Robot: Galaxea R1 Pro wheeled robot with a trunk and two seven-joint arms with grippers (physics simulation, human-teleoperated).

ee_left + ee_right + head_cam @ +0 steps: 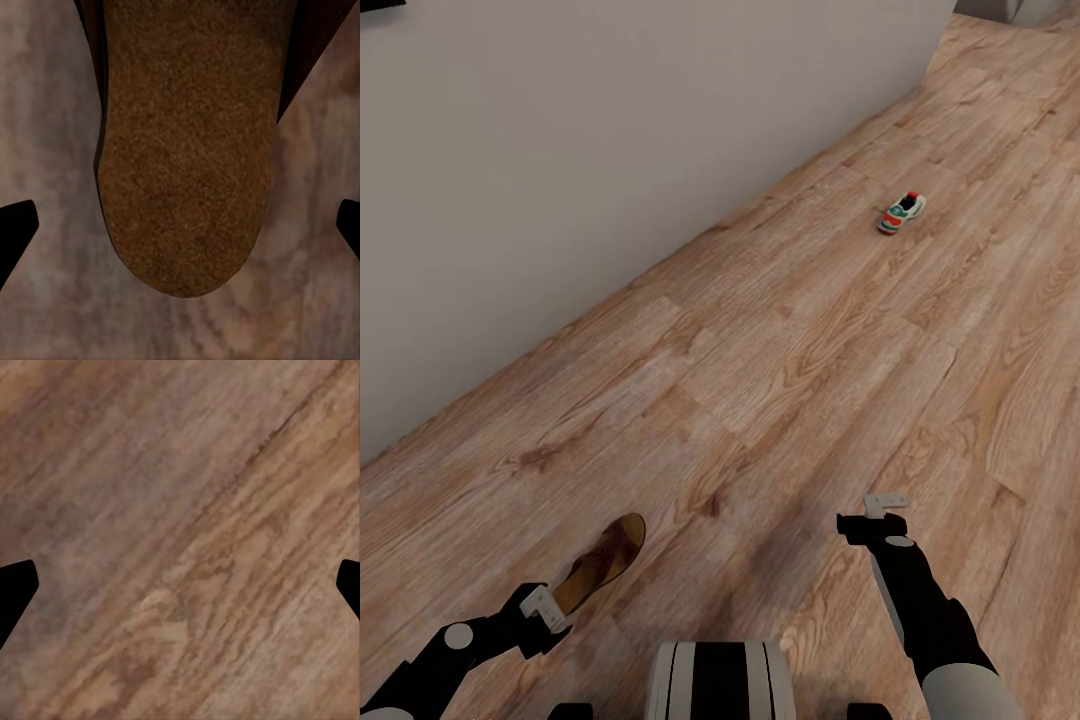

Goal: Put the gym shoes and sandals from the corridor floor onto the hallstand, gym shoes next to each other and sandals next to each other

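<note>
Wood-plank corridor floor [780, 380] is stretching away from the robot, light brown with strong grain, and a plain pale wall [610, 140] is running along it from about nine o'clock up toward one o'clock.

One sandal [603, 562] is lying flat on the planks close to the robot, at roughly seven o'clock in the head view, its tan footbed facing up and its dark straps showing near the far end. The left pincer [543, 609] is hanging right at the near end of that sandal, just beside or over its heel. In the left wrist view the rounded end of the footbed [184, 150] is sitting between the two dark fingertips [15, 232], which are standing wide apart and well clear of its edges, so the pincer is open and gripping nothing.

One gym shoe [901, 212] is resting on the floor far off at about one o'clock, white with green and red-orange patches, well apart from both arms and from the sandal.

The right pincer [872, 515] is hovering above bare planks at about five o'clock, its arm reaching forward from the lower right. In the right wrist view its fingertips [16, 592] are showing at opposite edges with only wood grain [187, 547] between them, so it too is spread open and empty.

Between the arms, at six o'clock, the robot's striped trunk [720, 680] is showing.
</note>
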